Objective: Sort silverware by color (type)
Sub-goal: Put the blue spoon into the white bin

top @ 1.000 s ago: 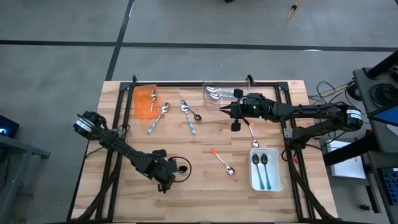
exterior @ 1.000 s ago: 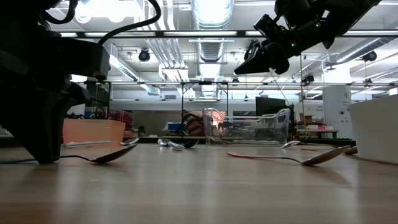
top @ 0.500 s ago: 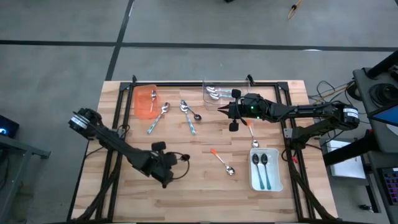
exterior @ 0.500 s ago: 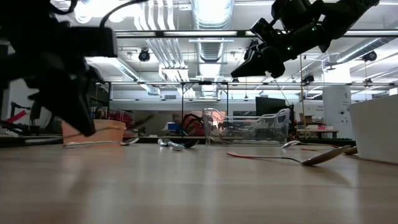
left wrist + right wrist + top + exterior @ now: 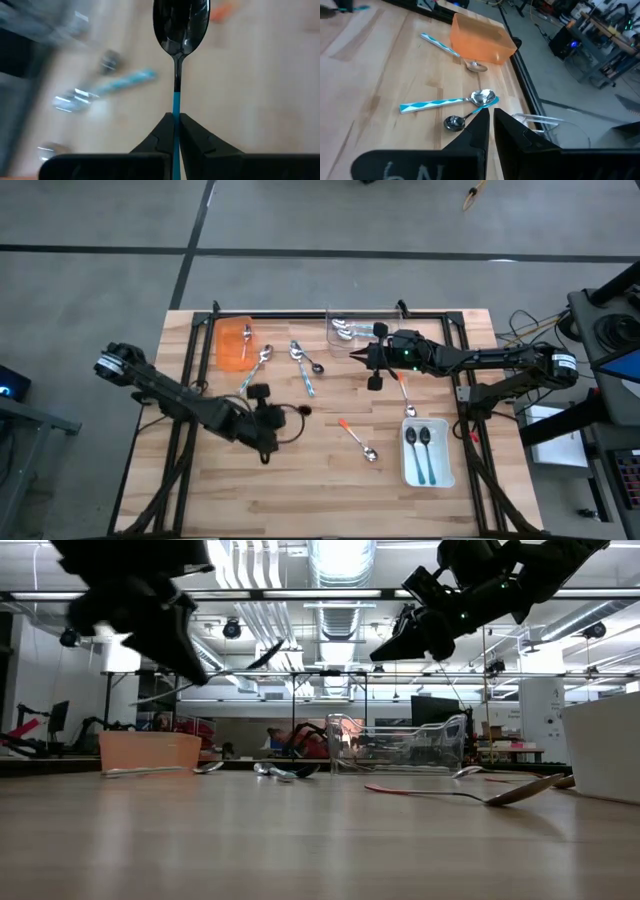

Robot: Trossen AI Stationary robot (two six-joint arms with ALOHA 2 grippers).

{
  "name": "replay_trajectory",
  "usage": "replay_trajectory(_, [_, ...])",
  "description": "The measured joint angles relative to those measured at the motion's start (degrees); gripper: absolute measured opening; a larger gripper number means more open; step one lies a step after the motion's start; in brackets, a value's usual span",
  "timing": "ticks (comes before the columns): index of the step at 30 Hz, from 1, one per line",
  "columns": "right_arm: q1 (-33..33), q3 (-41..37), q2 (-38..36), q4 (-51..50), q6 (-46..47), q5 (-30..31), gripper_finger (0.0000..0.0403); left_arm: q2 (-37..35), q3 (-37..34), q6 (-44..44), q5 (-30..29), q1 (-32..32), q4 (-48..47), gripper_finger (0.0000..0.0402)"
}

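High view: the left hand [image 5: 268, 420] sits left of centre of the frame, over the wooden surface [image 5: 320, 480]. The white tray [image 5: 447, 467] holding two blue spoons lies at lower right, well off to its right. An orange-handled spoon [image 5: 357, 440] lies between the two, its handle slanting up-left.

High view, right arm: the right hand [image 5: 360, 355] hovers at upper centre beside the clear tray [image 5: 350, 315], nothing seen in it. The orange tray [image 5: 233, 345] is at upper left.

Low view: the left hand [image 5: 190, 665] is up in the air at upper left, a thin spoon [image 5: 262, 656] sticking out of it toward the right. The right hand [image 5: 385, 648] hangs at upper right.

Left wrist view: the fingers [image 5: 162, 137] are pinched shut on the blue-handled spoon [image 5: 179, 30]. Its long axis runs straight out from the hand, bowl farthest away. Another blue spoon [image 5: 107, 89] lies blurred on the surface.

Right wrist view: the right fingers [image 5: 507, 127] are pressed together and empty. Two blue spoons [image 5: 450, 102] and a small dark-bowled one [image 5: 454, 122] with a blue handle lie beyond them.

Judgement: the left hand carries the blue spoon, so the turn is rightward to the white tray.
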Motion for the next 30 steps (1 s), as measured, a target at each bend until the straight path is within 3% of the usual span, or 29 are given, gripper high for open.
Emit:
replay_trajectory(4, [0.19,0.0,0.0,-0.46,10.05,-0.02,0.0018,-1.19,-0.2,6.7,-12.85,3.83,7.33,0.0])
replay_trajectory(7, [1.59,-0.04,0.0,-0.51,17.46,-0.05,0.0018,-1.23,-0.93,11.02,-17.38,5.71,15.37,0.0])
replay_trajectory(14, [7.85,-0.17,0.0,4.64,26.39,0.73,0.0018,0.77,-1.89,12.77,-19.06,7.62,24.51,0.0])
replay_trajectory(23, [14.95,-0.24,0.07,10.68,28.44,16.18,0.0018,1.47,-1.95,12.68,-19.02,7.56,27.23,0.0])
replay_trajectory(30, [15.54,-0.26,0.07,10.65,34.07,16.05,0.0018,1.58,-1.95,12.68,-19.0,7.54,27.74,0.0])
